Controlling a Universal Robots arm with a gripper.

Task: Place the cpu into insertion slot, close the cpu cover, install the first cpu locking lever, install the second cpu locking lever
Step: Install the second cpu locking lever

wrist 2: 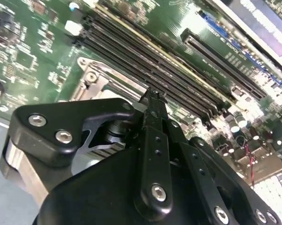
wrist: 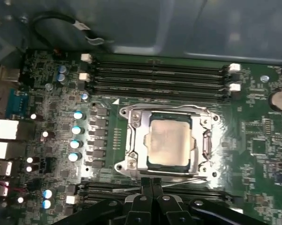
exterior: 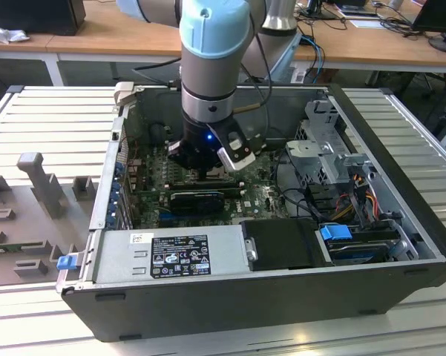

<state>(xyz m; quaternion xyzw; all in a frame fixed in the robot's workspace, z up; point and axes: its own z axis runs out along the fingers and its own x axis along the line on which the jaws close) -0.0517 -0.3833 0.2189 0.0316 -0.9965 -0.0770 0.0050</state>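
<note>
One cpu (wrist: 170, 141) lies seated in the insertion slot (wrist: 131, 140), with the cpu cover (wrist: 205, 140) down around it. Four black memory slots (wrist: 159, 79) run just beside the slot. Fingers pressed together, the gripper (wrist: 151, 182) hovers at the slot's edge inside the computer case (exterior: 401, 148).

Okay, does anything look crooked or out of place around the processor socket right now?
Nothing stands out. In the first wrist view the cpu sits flat and square in the insertion slot, framed by the cpu cover. The claw hangs by the socket's edge.

Arm (exterior: 211, 67) plunging straight down, wrist vertical, fingers (wrist: 151, 187) pressed together at the tip.
</note>
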